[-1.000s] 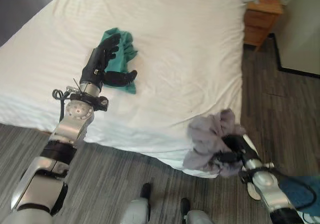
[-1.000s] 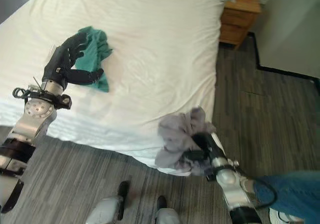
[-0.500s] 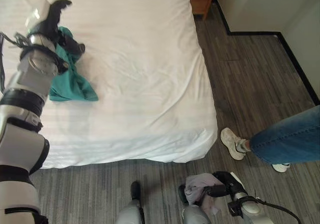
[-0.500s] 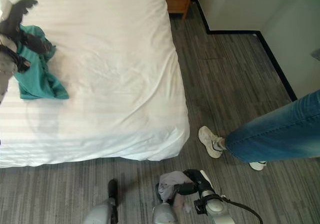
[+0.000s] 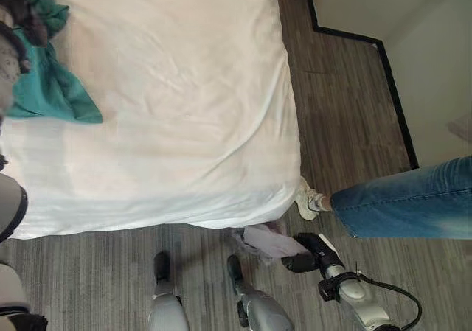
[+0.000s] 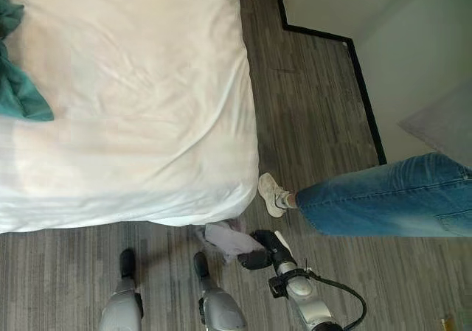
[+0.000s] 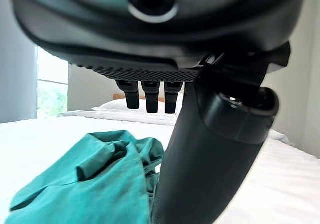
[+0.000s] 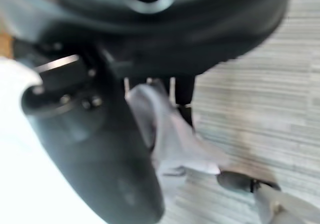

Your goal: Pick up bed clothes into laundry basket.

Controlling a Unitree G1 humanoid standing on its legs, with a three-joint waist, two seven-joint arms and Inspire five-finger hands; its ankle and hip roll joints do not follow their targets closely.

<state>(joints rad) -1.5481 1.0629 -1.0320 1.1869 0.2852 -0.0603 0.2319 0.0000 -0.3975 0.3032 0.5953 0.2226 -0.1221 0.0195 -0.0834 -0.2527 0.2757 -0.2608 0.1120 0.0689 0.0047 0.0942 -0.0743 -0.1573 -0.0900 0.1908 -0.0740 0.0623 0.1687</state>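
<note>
1. Since half a second ago the camera has swung, so the whole scene sits differently in both eye views; within it, the right hand has gone down a little and now holds the grey garment just below the bed's near edge.
2. The right hand's fingers are curled round the grey garment — its own wrist view shows the pale cloth pinched between thumb and fingers, hanging over the grey plank floor.
3. The teal garment lies crumpled on the white bed, near its left side.
4. The left hand hovers right over the teal garment; its fingers hang fairly straight and hold nothing — the thumb stands down beside the cloth.
5. A person's leg in blue jeans with a white shoe stands on the floor just beside the bed's corner, near the right hand.
</note>
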